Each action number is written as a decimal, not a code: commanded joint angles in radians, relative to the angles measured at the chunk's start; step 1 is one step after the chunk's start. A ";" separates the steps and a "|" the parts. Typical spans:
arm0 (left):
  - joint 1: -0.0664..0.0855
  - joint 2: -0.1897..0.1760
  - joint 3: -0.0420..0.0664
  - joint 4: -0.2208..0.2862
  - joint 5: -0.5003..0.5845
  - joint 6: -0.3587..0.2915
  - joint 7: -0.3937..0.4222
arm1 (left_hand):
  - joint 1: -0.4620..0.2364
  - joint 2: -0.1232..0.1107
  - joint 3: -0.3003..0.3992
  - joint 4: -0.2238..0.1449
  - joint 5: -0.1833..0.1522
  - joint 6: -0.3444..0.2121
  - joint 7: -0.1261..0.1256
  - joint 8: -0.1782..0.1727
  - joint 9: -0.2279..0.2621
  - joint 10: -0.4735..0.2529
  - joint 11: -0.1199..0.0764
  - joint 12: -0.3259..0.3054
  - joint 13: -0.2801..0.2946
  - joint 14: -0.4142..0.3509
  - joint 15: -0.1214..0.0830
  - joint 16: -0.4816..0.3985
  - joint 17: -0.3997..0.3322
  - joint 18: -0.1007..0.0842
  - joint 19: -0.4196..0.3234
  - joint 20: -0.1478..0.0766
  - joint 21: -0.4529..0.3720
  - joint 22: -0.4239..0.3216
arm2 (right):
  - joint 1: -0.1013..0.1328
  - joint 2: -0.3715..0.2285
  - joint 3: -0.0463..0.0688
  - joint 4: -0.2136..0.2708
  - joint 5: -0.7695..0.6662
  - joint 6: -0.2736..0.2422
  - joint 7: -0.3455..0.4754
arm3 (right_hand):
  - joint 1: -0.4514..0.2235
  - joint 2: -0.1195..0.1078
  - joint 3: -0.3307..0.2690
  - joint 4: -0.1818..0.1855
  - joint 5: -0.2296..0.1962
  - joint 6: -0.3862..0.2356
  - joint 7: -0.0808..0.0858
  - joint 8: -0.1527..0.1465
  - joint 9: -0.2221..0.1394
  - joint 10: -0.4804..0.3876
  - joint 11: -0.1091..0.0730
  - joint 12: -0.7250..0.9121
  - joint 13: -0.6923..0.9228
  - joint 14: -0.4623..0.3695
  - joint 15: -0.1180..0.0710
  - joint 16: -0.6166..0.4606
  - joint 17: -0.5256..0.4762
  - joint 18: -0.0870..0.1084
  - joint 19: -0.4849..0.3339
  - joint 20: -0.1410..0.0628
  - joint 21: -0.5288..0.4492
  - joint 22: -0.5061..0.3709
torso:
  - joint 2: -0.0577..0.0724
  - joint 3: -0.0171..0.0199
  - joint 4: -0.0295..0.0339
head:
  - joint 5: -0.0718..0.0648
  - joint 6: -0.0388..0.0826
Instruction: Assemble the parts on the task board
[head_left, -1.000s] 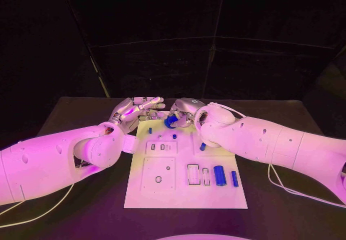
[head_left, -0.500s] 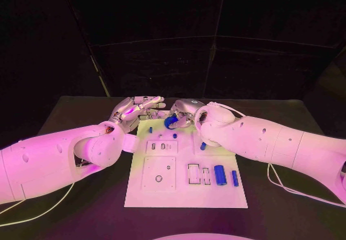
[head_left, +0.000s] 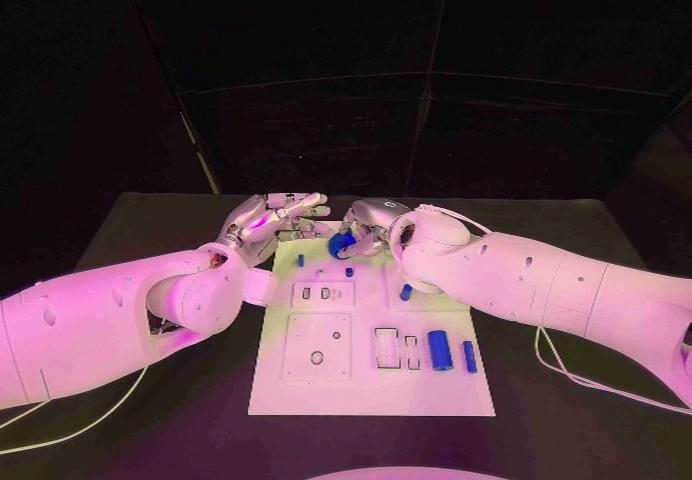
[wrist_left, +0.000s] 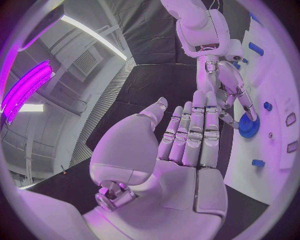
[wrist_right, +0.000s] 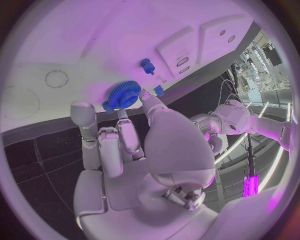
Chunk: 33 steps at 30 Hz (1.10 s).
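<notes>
While the white rectangular task board (head_left: 372, 360) lies lengthwise down the middle of the black table (head_left: 577, 250), both white arms reach to its far end. On the board's near half sit a thick blue cylinder (head_left: 440, 351) and a thin blue bar (head_left: 469, 356), both lying along the board's length, well apart from either hand. The left hand (head_left: 271, 220) hovers at the far left corner with its fingers stretched out flat and nothing in it. The right hand (head_left: 372, 226) pinches a small blue toothed plastic gear (head_left: 343, 243) between its fingertips, just above the far end of the board. Judging by the wrist views, the gear's flat face tilts toward the board, so the right hand is the one placed to seat it; the left hand merely stands beside.
</notes>
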 joint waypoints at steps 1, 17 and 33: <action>0.002 0.000 0.000 0.001 -0.007 0.013 0.002 | -0.006 -0.003 0.001 0.006 0.003 0.006 -0.001 -0.004 -0.001 0.006 -0.002 -0.007 -0.001 0.007 0.000 0.001 0.002 0.005 0.010 -0.001 -0.006 -0.001 | 0.002 -0.002 0.000 0.000 -0.005 0.037 -0.013 | -0.013 0.003 -0.012 0.010 -0.006 -0.009 0.000 -0.003 0.001 0.001 0.006 0.000 -0.001 0.087 0.008 0.005 0.183 -0.004 -0.001 0.010 -0.002 -0.001 | 0.000 0.0002 -0.0007 | 0.001 -0.001; 0.002 -0.002 0.000 0.002 -0.007 0.014 0.002 | -0.007 -0.004 0.000 0.006 0.003 0.006 0.000 -0.004 -0.001 0.006 -0.001 -0.008 -0.001 0.007 0.000 0.001 0.003 0.005 0.010 -0.001 -0.007 -0.002 | 0.002 -0.041 0.000 0.026 0.034 -0.052 0.005 | -0.036 0.037 -0.071 0.089 0.062 0.000 -0.001 0.004 0.005 0.017 0.006 0.018 0.020 0.093 0.010 0.015 0.210 -0.007 0.011 0.012 0.014 0.018 | 0.000 0.0004 -0.0001 | 0.003 -0.007; 0.002 -0.014 0.000 0.012 -0.007 0.011 0.002 | -0.008 -0.004 0.000 0.007 0.003 0.005 0.000 -0.004 -0.001 0.006 -0.001 -0.008 -0.001 0.007 0.000 0.001 0.003 0.005 0.010 -0.001 -0.007 -0.002 | 0.002 -0.263 -0.002 0.167 0.283 -0.230 0.300 | 0.046 0.052 -0.057 0.055 0.163 0.013 -0.006 0.007 0.003 0.007 -0.001 0.006 0.010 0.086 0.003 0.006 0.184 -0.003 -0.003 0.006 0.002 -0.008 | -0.003 0.0005 -0.0083 | -0.011 0.011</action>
